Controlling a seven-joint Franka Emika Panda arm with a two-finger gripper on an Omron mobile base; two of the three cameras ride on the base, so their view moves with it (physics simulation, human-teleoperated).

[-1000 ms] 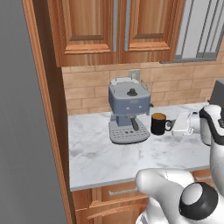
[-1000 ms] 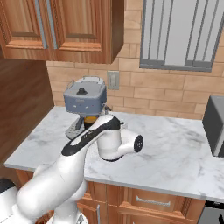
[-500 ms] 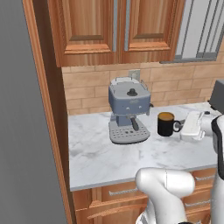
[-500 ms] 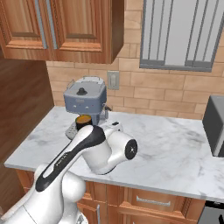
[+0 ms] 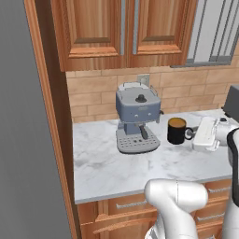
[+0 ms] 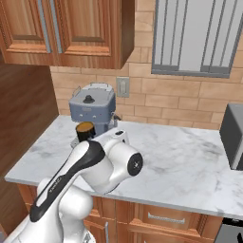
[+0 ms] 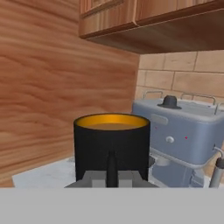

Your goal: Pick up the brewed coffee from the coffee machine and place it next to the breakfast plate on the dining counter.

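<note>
The white arm's gripper, clamped on the handle of the small black coffee-filled mug, holds it right of the grey-blue espresso machine at mid-frame.

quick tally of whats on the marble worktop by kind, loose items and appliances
mugs: 1, the black mug of coffee, off the drip tray
coffee machines: 1, the grey-blue coffee machine
other appliances: 1, a dark grey box at the worktop's far end, cut off by the frame
total: 3
</note>
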